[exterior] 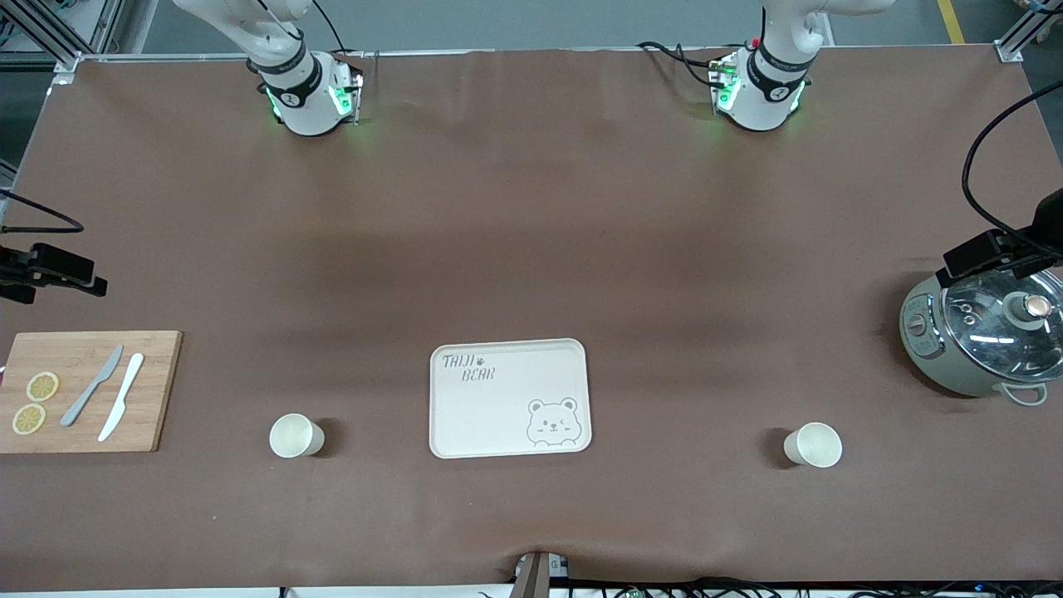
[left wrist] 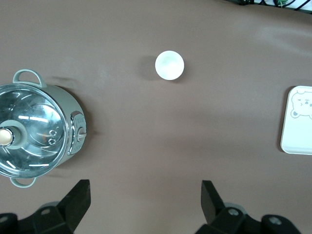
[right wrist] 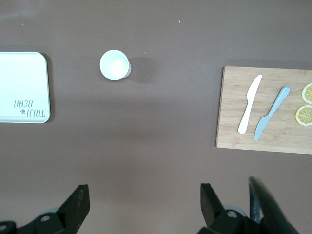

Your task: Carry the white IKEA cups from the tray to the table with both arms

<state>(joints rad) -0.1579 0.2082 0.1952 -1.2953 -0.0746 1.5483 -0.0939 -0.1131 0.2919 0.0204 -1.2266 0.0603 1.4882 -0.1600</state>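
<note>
Both cups [exterior: 296,435] [exterior: 813,444] sit off tray [exterior: 465,415]; our left gripper [left wrist: 146,202] & right gripper [right wrist: 145,204] hang open, empty—only risk: arms bumping one.

From across the room both arms run off the top; the pot [exterior: 984,336] is clipped at the edge

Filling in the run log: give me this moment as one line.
tray: empty | cups: both on table, either side of tray | left tool: open | right tool: open
</note>
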